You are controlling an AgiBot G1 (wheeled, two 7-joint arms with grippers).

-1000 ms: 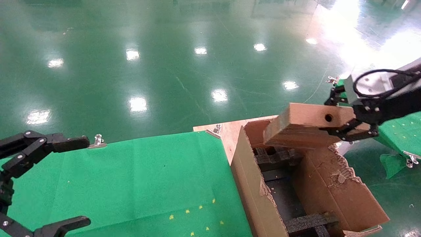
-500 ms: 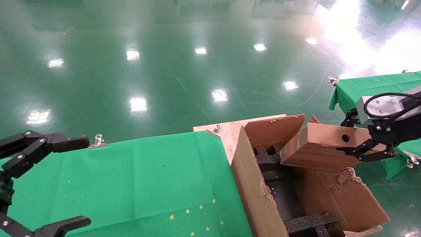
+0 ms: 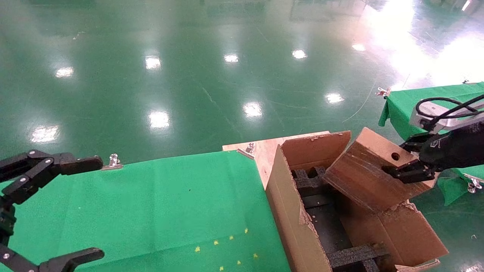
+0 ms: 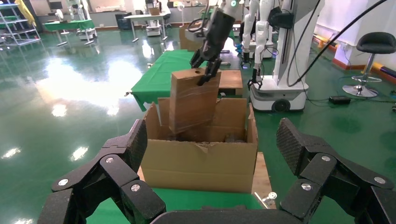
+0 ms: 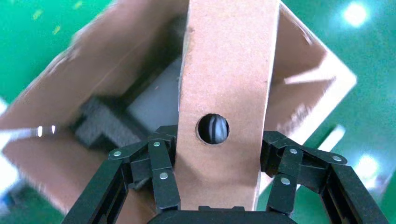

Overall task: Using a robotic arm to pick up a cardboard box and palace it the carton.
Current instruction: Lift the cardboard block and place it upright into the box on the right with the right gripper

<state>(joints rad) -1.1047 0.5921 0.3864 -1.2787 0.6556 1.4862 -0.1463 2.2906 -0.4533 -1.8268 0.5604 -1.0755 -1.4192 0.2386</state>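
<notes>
Right pincer [image 3: 406, 160] grips the cardboard box [image 3: 372, 175] (tilted, lower end toward 7 o'clock) to feed it into the carton [image 3: 298, 230]; left pincer [image 3: 45, 211] idles open over the surface [image 3: 151, 204].

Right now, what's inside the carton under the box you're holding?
Black foam inserts line the carton, with a dark open slot between them. The cardboard box, tilted in the right gripper, hides the carton's far right corner. The left gripper hangs open, idle.

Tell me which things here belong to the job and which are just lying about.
Job: right gripper clamping the cardboard box; carton beneath it.
Lying about: left gripper, open over the green cloth; metal clip.
</notes>
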